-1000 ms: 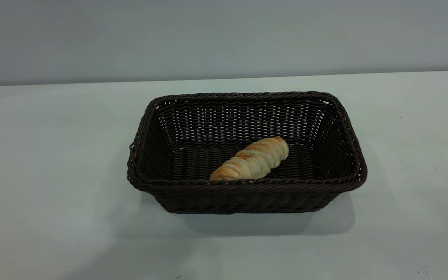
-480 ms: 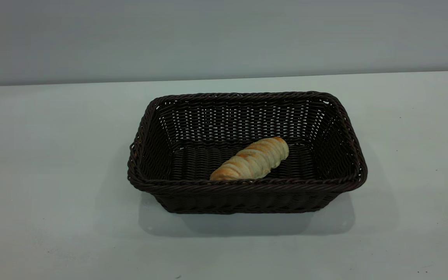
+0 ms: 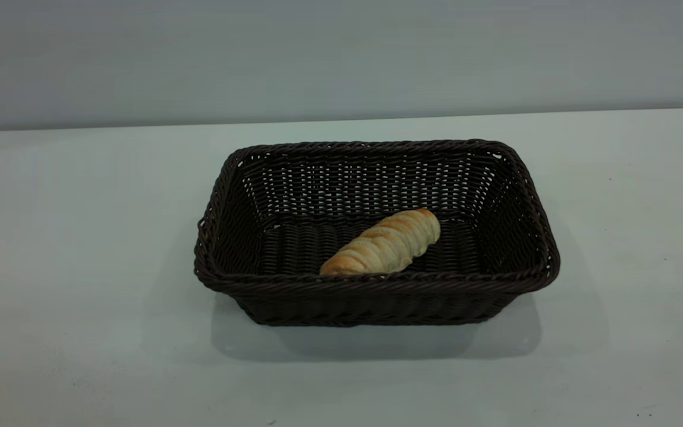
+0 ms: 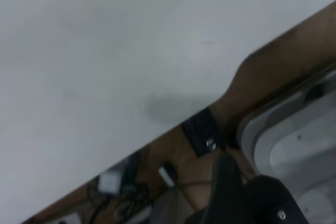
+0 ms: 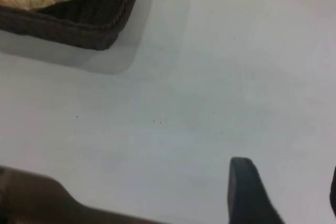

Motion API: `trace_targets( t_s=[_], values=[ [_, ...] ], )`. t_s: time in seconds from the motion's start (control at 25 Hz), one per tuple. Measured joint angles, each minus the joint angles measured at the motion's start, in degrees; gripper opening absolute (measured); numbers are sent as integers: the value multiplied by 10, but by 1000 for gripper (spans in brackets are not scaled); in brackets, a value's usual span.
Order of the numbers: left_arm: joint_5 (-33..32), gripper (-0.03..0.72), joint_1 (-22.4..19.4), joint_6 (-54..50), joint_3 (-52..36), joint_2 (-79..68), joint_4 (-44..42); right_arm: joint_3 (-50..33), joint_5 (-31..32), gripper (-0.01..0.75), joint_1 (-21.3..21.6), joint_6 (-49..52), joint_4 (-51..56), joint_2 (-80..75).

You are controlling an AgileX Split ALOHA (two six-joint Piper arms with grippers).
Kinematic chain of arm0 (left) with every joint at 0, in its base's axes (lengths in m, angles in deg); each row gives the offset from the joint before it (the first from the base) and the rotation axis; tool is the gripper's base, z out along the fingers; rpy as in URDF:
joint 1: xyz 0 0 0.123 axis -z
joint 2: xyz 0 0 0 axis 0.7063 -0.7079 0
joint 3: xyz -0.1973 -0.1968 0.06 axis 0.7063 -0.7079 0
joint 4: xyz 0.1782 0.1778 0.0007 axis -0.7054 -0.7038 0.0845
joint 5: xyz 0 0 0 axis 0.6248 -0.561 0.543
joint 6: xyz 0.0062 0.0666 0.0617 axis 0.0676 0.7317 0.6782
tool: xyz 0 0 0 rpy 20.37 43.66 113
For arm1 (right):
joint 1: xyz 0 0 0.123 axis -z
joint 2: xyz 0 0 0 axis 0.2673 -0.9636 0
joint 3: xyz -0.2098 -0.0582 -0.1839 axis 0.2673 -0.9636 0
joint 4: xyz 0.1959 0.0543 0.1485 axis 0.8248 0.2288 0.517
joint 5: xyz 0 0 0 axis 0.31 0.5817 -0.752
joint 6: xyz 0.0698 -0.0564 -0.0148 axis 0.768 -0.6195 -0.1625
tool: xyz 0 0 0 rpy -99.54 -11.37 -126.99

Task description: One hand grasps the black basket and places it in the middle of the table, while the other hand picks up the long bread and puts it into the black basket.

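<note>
The left hand [image 4: 247,192] is hanging back over the tabletop [image 3: 80,237] edge — whether its fingers are apart, I cannot tell. The black basket [image 3: 377,284] is sitting mid-tabletop, cradling the long bread [image 3: 383,243] diagonally on its floor, so the task looks finished. The right hand [image 5: 286,192] is hovering clear of the basket with fingers apart and empty, probably pulled off to leave the load undisturbed.

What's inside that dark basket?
One long bread lies slantwise on the floor of the basket, nothing else showing. The near wall hides the bread's lower edge and the strip of floor just behind it.
</note>
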Motion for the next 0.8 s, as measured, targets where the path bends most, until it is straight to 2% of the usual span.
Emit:
trace_targets(
  t_s=[0.16, 0.32, 0.44, 0.56, 0.72, 0.8],
  values=[
    [24, 588, 0, 4, -12, 35, -1, 0, 0, 330, 18, 0, 3, 0],
    [21, 586, 0, 4, -18, 44, 1, 0, 0, 307, 107, 0, 3, 0],
    [20, 586, 0, 6, -18, 46, 1, 0, 0, 284, 155, 0, 3, 0],
    [19, 586, 0, 6, -18, 46, 1, 0, 0, 258, 158, 0, 3, 0],
    [19, 586, -5, 6, -18, 47, 2, -1, 0, 237, 131, 0, 3, 0],
    [19, 586, -57, 6, -18, 50, 13, -2, 0, 237, 122, 0, 3, 0]
  ],
)
